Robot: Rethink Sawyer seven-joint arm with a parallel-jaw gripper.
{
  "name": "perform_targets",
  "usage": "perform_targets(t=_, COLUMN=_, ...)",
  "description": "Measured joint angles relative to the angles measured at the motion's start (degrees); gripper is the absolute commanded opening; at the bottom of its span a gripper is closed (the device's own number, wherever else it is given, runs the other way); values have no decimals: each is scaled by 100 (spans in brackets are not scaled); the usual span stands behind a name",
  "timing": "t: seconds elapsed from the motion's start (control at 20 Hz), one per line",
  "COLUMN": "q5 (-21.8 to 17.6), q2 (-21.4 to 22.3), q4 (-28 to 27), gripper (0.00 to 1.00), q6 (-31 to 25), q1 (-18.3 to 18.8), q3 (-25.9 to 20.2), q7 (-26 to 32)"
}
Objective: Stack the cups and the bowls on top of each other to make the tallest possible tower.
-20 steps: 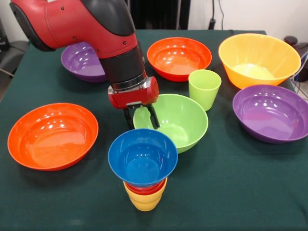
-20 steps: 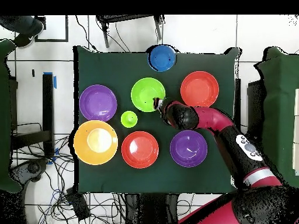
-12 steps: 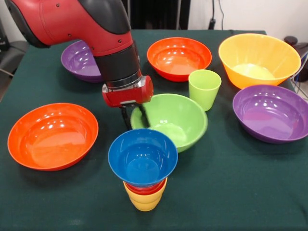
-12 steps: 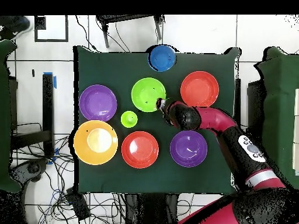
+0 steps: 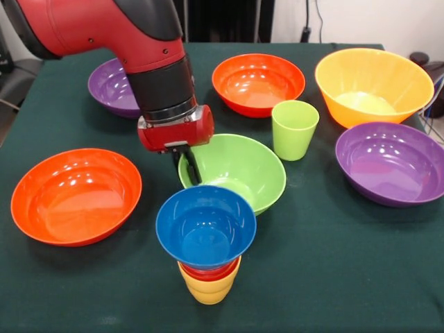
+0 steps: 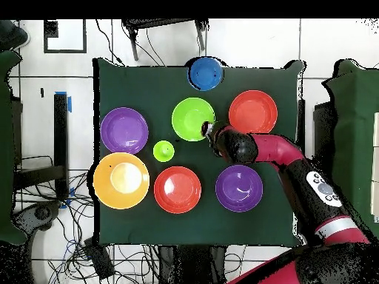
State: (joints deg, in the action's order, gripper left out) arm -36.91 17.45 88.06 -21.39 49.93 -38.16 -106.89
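Observation:
The tower stands at the table's near edge in the front view: a yellow cup (image 5: 207, 292) lowest, a red cup (image 5: 208, 272) in it, and the blue bowl (image 5: 206, 225) (image 6: 205, 73) on top. Just behind it is the light green bowl (image 5: 236, 168) (image 6: 193, 119), with my gripper (image 5: 187, 165) (image 6: 206, 131) shut on its left rim. One finger is inside the bowl and one outside. A light green cup (image 5: 295, 128) (image 6: 163, 151) stands upright to the right of this bowl.
A large orange bowl (image 5: 373, 83) (image 6: 121, 180) sits at the far right. Purple bowls (image 5: 390, 161) (image 5: 114, 89) and red-orange bowls (image 5: 76, 194) (image 5: 258, 83) ring the middle of the green cloth.
My gripper has moved left in the front view, taking the green bowl with it, away from the green cup and closer to the tower. The tower has not moved.

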Motion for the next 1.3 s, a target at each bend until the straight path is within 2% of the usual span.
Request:
perform_targets(t=0.4, q5=48, q2=104, q4=65, gripper=0, q6=-33, q1=47, q3=-19, q7=1)
perform_targets(t=0.6, q5=207, q2=409, q4=388, gripper=0, q6=-267, q1=274, q3=-142, q7=1)
perform_targets(t=0.85, q5=542, q2=1005, q4=869, gripper=0, q6=-865, q1=650, q3=-312, q7=1)
perform_targets(t=1.3, q5=1072, q2=1980, q4=1309, gripper=0, q6=-2144, q1=1064, q3=-682, q7=1)
